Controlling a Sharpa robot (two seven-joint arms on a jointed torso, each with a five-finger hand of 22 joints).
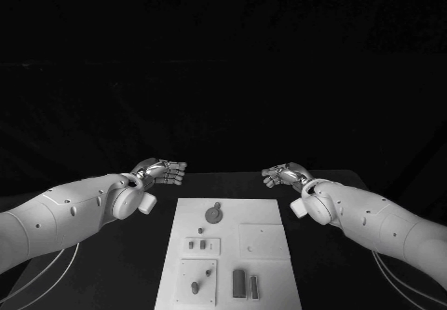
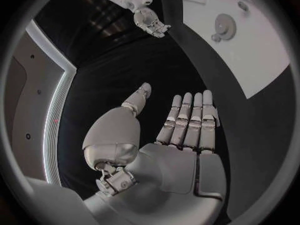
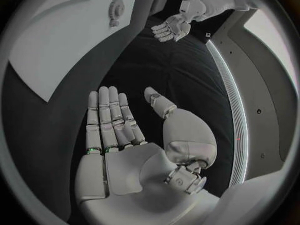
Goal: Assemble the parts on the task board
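Observation:
The white task board (image 1: 270,213) lies lengthwise in the middle of the black table. At its far end is a round toothed part (image 1: 215,214); small pegs (image 1: 196,245) sit mid-board, and two upright bars (image 1: 246,284) stand at the near end. My left hand (image 1: 160,171) hovers beyond the board's far left corner, fingers straight, palm empty (image 2: 181,130). My right hand (image 1: 284,174) mirrors it beyond the far right corner, equally empty (image 3: 125,130). Each wrist view also shows the other hand, the right hand (image 2: 147,17) and the left hand (image 3: 175,25), and the round part (image 2: 223,26) (image 3: 116,9).
A raised square plate (image 1: 261,241) sits on the board's right half, and a smaller panel with two loose pieces (image 1: 199,282) at its near left. Black table (image 1: 326,284) surrounds the board on both sides. Thin cables (image 1: 37,278) hang below each arm.

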